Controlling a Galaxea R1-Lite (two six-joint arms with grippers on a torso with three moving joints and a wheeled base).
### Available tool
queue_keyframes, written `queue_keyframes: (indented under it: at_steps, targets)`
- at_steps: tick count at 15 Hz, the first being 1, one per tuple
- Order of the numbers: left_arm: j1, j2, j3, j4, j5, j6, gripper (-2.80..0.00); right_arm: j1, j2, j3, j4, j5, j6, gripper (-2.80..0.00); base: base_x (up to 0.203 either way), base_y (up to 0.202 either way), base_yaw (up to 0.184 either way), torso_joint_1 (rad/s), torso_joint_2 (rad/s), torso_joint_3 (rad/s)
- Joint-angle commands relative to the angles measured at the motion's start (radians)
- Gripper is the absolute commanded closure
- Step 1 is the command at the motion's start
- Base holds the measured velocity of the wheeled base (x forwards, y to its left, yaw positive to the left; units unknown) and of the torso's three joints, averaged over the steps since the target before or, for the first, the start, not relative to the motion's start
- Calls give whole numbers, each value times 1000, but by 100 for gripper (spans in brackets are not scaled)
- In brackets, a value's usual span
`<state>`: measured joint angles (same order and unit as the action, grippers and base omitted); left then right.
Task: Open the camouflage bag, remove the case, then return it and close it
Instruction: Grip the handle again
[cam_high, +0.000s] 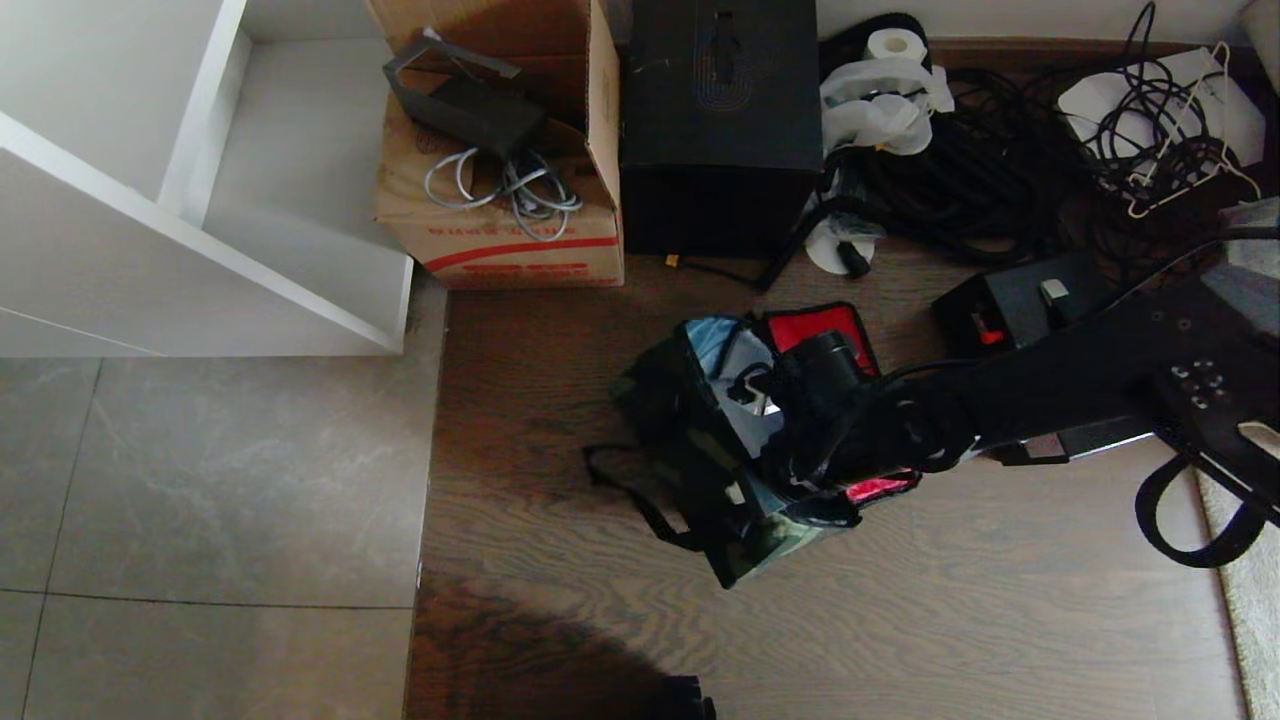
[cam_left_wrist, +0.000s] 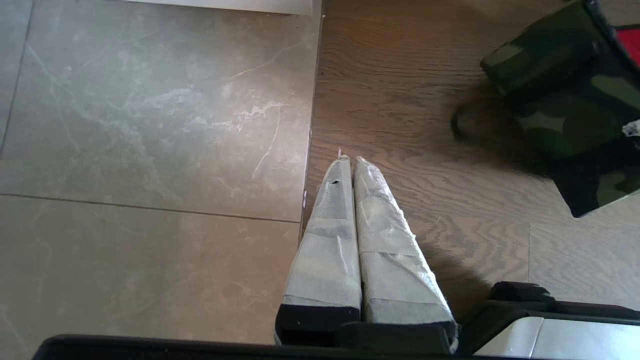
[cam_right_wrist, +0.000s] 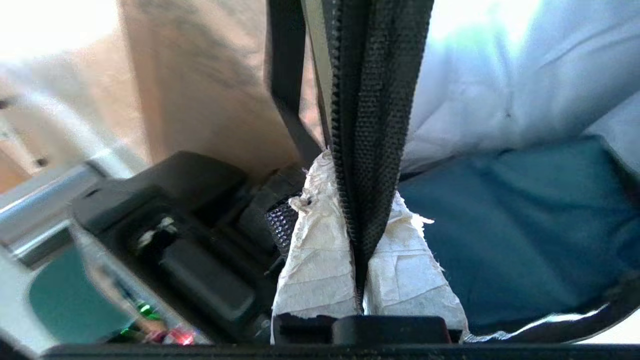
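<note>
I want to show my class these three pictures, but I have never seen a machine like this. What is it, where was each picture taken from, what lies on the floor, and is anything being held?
This is a two-armed robot on wheels. The wide picture comes from a camera on its head, looking down at the floor. The other two come from cameras on its wrists, just behind the fingers.

On the wooden floor stands the open camouflage bag, red lining showing. Behind it are a cardboard carton, a tall black box and tangled cables.

The right gripper, its fingers wrapped in pale tape, reaches into the bag and is pinched shut on a black textured strip there; what the strip belongs to is unclear. The left gripper hangs shut and empty over the floor.
</note>
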<state>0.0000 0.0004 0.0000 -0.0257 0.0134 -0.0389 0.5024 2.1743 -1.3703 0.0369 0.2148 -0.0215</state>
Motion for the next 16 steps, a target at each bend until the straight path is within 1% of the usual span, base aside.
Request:
queue_keyframes:
  at_steps: [1,2,6,8,9,10,12,13,15,16]
  targets:
    - [0,0,9,0,0,-1,0,5,21,-12,-4,-47,1,0,0,0,0,0,0,0]
    - [0,0,9,0,0,-1,0,5,33,-18,-5,-79,1,0,0,0,0,0,0,0]
    - [0,0,9,0,0,-1,0,5,47,-23,-6,-97,-8,0,0,0,0,0,0,0]
    - [0,0,9,0,0,-1,0,5,55,-19,-5,-163,-34,0,0,0,0,0,0,0]
    - [0,0,9,0,0,-1,0,5,55,-19,-5,-163,-34,0,0,0,0,0,0,0]
    - [0,0,9,0,0,-1,0,5,55,-19,-5,-163,-34,-280,0,0,0,0,0,0]
    - [0,0,9,0,0,1,0,6,59,-19,-1,-171,-46,-280,0,0,0,0,0,0]
    - [0,0,9,0,0,-1,0,7,78,-15,8,-187,-86,-280,0,0,0,0,0,0]
    - [0,0,9,0,0,-1,0,7,76,-11,11,-188,-94,-280,0,0,0,0,0,0]
    - [0,0,9,0,0,-1,0,7,64,2,11,-173,-105,-280,0,0,0,0,0,0]
